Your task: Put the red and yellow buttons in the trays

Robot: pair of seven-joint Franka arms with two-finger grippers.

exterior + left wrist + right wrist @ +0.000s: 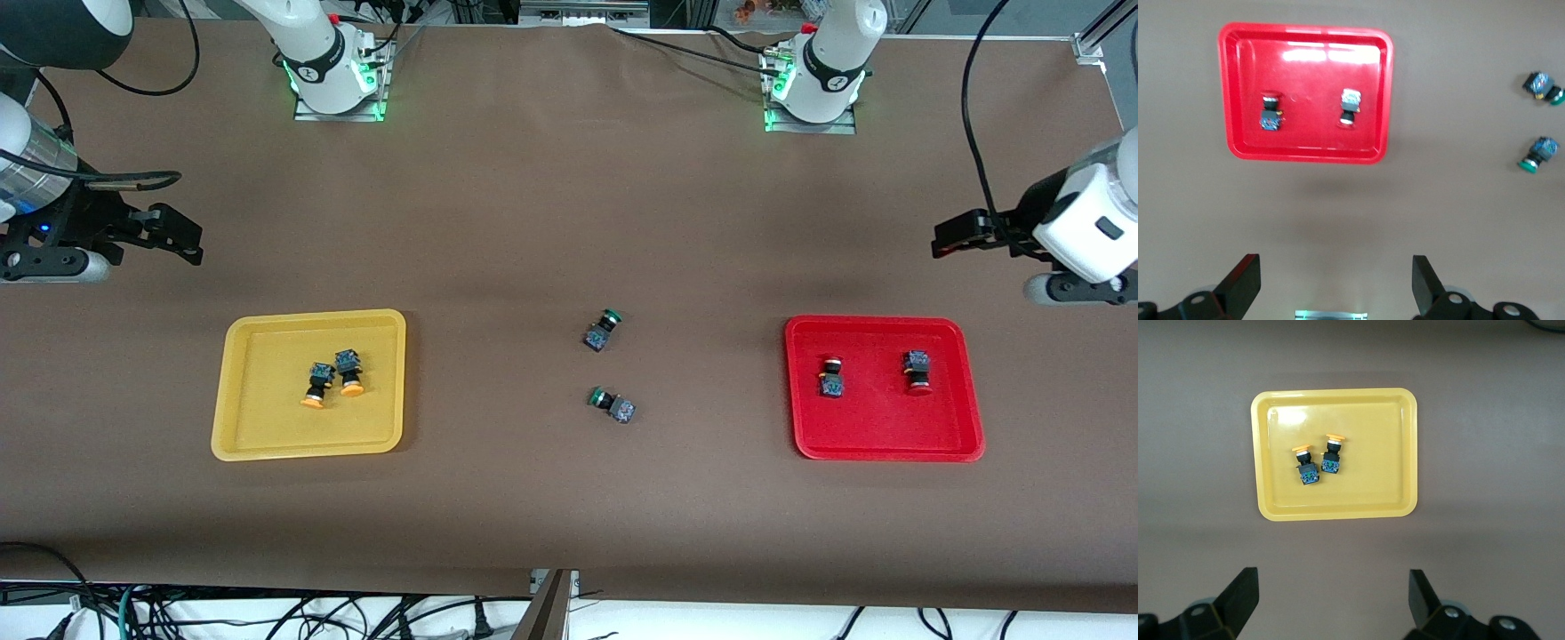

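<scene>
Two yellow-capped buttons (317, 385) (348, 372) lie side by side in the yellow tray (267, 418). They also show in the right wrist view (1306, 463) (1331, 455), in the yellow tray (1365, 487). Two red-capped buttons (832, 378) (917, 372) lie apart in the red tray (880, 418). They also show in the left wrist view (1270, 111) (1349, 108), in the red tray (1311, 127). My right gripper (182, 238) (1331, 593) is open and empty over bare table at the right arm's end. My left gripper (944, 242) (1335, 280) is open and empty over bare table at the left arm's end.
Two green-capped buttons (603, 329) (613, 404) lie on the brown table between the trays; they also show in the left wrist view (1542, 87) (1537, 153). The arm bases (336, 76) (813, 89) stand at the table's edge farthest from the front camera.
</scene>
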